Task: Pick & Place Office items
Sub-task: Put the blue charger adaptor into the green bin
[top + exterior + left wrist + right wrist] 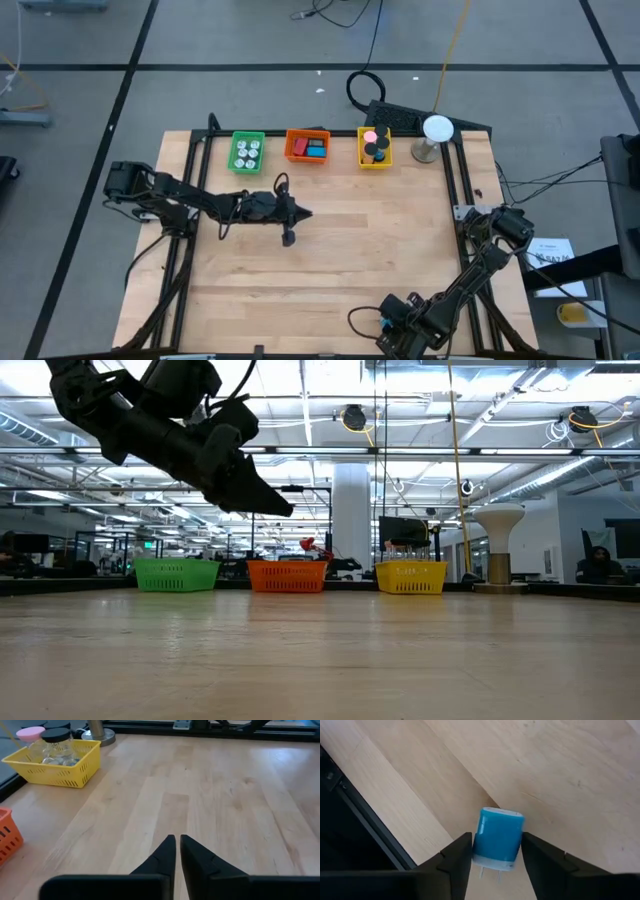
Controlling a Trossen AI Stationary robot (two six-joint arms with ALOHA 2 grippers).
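Right gripper (496, 851) at the table's (330, 270) near edge, pinching blue charger (497, 840) (prongs toward wrist) for carrying; left gripper (177, 851) pressed together, mid-table, idle.

Three trays (308, 134) in row at table (350, 270) far edge, ball stand (437, 130) right of them, charger (498, 839) betw right gripper (496, 862) fingers

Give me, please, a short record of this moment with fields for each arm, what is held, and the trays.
left gripper: fingers shut, empty, above mid-table
right gripper: fingers either side of blue plug adapter, near table edge
green tray: white pieces
orange tray: blue and red pieces
yellow tray: pink- and black-capped jars
white ball on stand: beside yellow tray
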